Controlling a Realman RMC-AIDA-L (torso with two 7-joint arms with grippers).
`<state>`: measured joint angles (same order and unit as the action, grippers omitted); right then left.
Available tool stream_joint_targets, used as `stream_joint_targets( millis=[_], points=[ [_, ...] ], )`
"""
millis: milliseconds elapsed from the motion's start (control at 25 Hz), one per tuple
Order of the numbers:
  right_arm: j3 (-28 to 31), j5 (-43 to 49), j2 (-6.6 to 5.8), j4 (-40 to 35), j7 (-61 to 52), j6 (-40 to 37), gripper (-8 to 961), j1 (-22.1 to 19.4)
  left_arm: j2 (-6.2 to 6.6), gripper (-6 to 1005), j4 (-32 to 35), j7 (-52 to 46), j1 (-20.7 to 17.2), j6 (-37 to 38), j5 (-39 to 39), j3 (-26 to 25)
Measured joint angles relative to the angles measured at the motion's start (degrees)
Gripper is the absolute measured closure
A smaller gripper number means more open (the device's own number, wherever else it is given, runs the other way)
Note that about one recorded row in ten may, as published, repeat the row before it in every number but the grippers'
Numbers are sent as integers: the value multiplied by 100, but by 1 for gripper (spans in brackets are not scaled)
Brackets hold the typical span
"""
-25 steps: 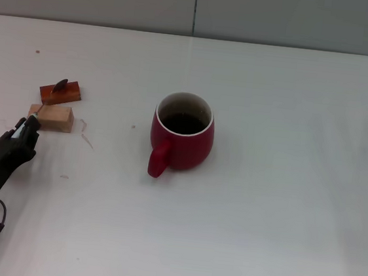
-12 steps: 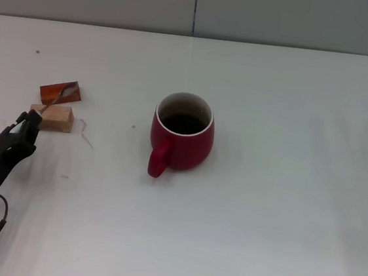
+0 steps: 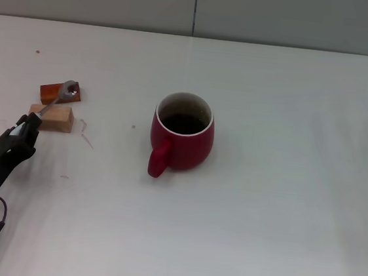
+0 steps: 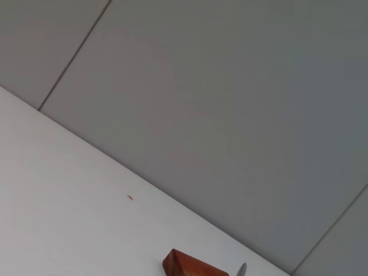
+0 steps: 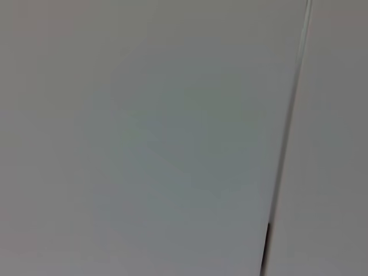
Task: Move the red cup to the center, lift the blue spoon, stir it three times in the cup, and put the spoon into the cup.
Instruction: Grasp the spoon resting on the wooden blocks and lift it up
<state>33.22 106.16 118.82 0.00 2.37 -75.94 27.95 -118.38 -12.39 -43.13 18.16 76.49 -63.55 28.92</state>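
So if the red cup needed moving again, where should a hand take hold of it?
Probably by the handle of the red cup: it juts toward the robot, slightly to its left, with bare table around it. Come from the near side and pinch across it.

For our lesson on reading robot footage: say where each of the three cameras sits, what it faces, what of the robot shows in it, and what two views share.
Head: up on the robot, looking down at the table, cup, blocks; left gripper holding the spoon.
Left wrist: on the left arm, facing the wall; no robot parts visible.
Right wrist: on the right arm, sees only wall; no robot parts.
Shared: head and left wrist both show the red block and spoon.
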Motion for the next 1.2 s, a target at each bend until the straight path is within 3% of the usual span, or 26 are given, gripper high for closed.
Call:
stream_joint_targets(
  millis=[1200],
  points=[
    [-80,0,9,27,0,-50,356,-52,3,855,71,-302,-61,-126,-8,33]
  ],
)
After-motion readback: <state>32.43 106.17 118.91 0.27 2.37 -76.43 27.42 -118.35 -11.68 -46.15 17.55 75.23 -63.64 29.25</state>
